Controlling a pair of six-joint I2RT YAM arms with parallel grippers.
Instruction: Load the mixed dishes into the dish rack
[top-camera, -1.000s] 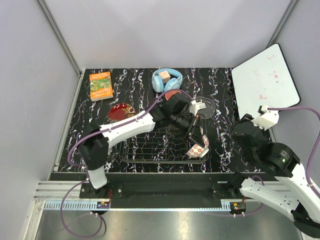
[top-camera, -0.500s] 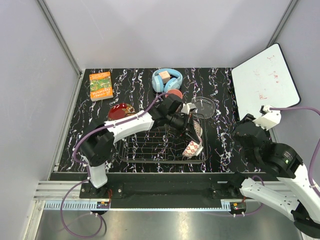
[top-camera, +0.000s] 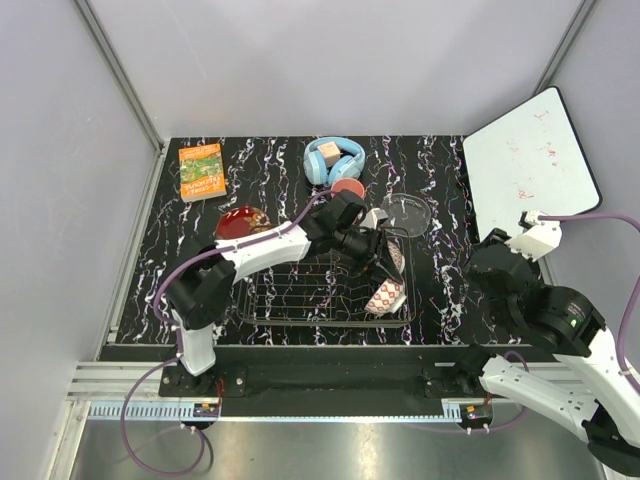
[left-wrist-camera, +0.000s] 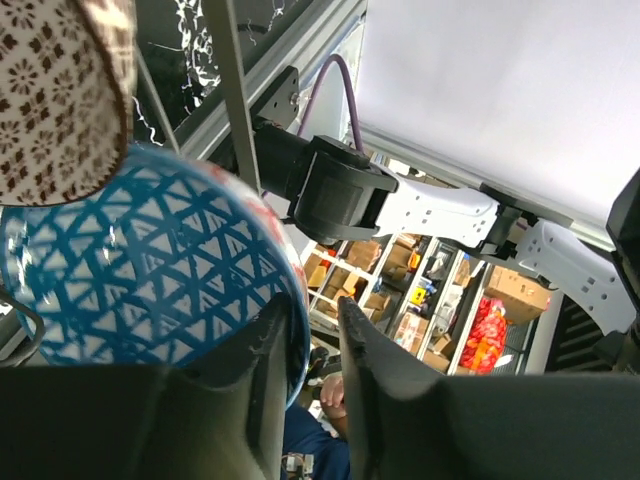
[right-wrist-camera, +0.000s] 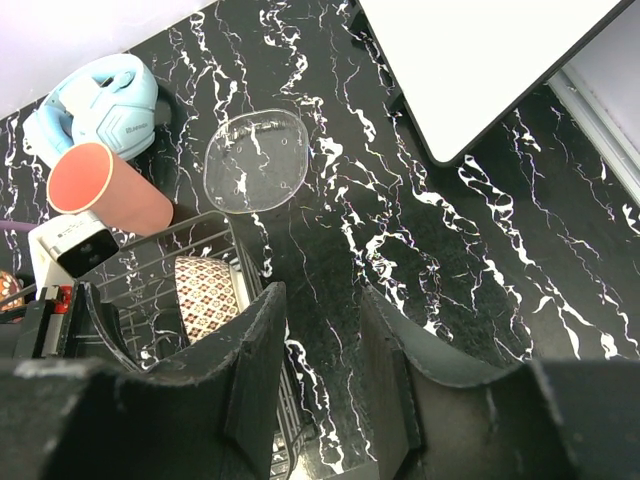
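left gripper (left-wrist-camera: 312, 310) straddles blue-patterned bowl (left-wrist-camera: 150, 270) rim at right end of dish rack (top-camera: 300, 300); can't tell if clamped. It's against beige-brown bowl (left-wrist-camera: 60, 90): sloppy release could knock the 2 over. right gripper (right-wrist-camera: 322, 300) open, empty.

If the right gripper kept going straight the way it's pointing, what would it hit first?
The right gripper would probably meet bare black marbled tabletop beside the dark wire dish rack; depth is unclear.

Glossy blue-patterned bowl (left-wrist-camera: 150, 260) (thin-wire rack (top-camera: 330, 323))
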